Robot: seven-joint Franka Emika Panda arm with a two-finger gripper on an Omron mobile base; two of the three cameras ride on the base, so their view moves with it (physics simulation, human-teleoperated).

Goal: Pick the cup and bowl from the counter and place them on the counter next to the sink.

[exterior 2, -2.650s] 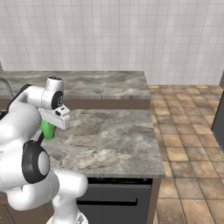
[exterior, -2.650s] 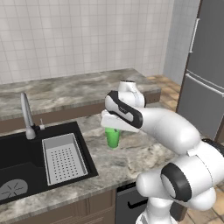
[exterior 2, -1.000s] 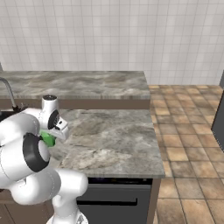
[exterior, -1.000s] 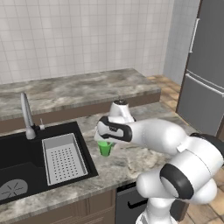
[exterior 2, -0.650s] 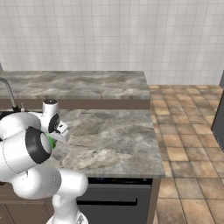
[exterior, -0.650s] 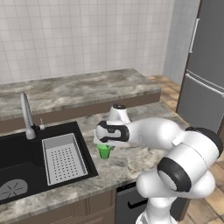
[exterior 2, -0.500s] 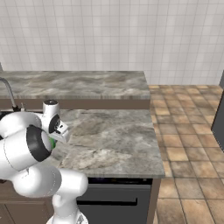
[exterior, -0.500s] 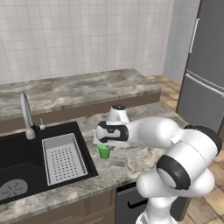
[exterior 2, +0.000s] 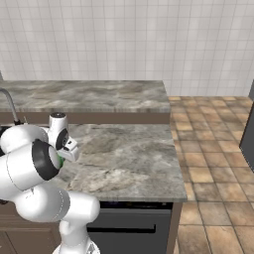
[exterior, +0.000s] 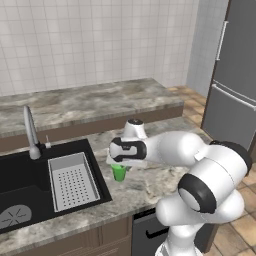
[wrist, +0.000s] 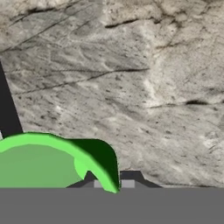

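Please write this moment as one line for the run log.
hand: shut on cup | cup: upright, low at counter beside sink | bowl: not placed yet

The arm is glossy white all over, built of fat rounded segments that bulge like stacked capsules. Dark, near-black rings mark the joints: one big round cap sits on the near elbow, ringed in black, and another dark band wraps the wrist. A short white cylinder with a flat grey top crowns the wrist. From the right base view the same white shells show, with a large dark disc on the shoulder. The gripper body is white and boxy. No cables visible.
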